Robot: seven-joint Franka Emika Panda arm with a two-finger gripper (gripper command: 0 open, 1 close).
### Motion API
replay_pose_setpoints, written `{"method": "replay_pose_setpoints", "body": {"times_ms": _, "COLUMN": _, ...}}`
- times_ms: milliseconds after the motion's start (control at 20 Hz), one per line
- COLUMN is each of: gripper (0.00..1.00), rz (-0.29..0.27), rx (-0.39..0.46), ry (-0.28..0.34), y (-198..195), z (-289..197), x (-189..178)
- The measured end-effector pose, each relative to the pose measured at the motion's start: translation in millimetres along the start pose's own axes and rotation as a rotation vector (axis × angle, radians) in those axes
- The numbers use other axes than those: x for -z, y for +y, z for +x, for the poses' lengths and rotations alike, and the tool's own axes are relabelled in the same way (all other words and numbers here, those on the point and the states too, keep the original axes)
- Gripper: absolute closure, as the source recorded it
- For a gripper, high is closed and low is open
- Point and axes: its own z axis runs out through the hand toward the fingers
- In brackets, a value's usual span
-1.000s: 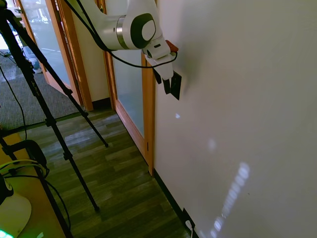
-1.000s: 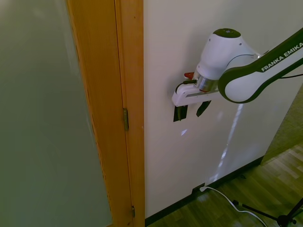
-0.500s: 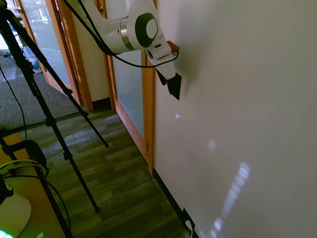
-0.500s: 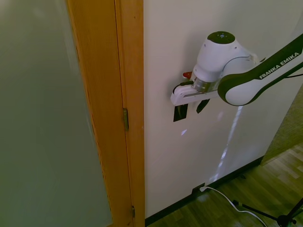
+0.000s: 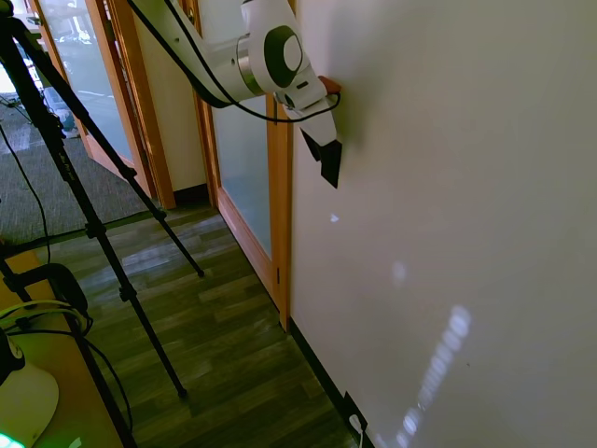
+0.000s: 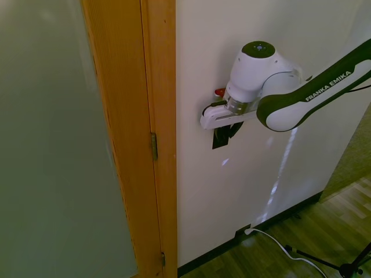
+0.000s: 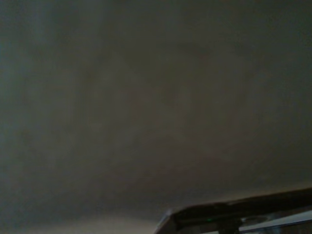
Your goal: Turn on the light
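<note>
White wall (image 6: 278,191), beside a wooden door frame (image 6: 148,133). Black switch (image 6: 219,139) is mounted on the wall just right of the frame. Gripper (image 6: 229,131) is pressed against the switch, its dark fingers (image 5: 326,161) overlapping the plate; their spread cannot be told. Black outlet plate (image 6: 239,233) is seen at the baseboard.

The arm's shell (image 6: 261,69) is looking like glossy white plastic, catching highlights. The switch plate (image 6: 221,138) is showing as smooth black plastic, matt. The wall (image 5: 448,187) is appearing painted, smooth and matt. At nine o'clock from the plate, the door frame (image 6: 130,116) is showing varnished orange wood, beside frosted glass (image 6: 52,145). The floor (image 5: 215,327) is reading as wood-grain planks with a soft sheen.
</note>
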Motion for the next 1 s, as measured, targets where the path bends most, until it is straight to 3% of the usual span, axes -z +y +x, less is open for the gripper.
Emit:
{"method": "replay_pose_setpoints", "body": {"times_ms": 700, "gripper": 1.00, "rz": 0.019, "rx": -0.005, "ry": 0.027, "y": 1.2, "z": 1.3, "x": -3.3}}
{"method": "replay_pose_setpoints", "body": {"times_ms": 1000, "gripper": 1.00, "rz": 0.130, "rx": -0.105, "ry": 0.061, "y": 17.6, "z": -4.3, "x": -2.5}}
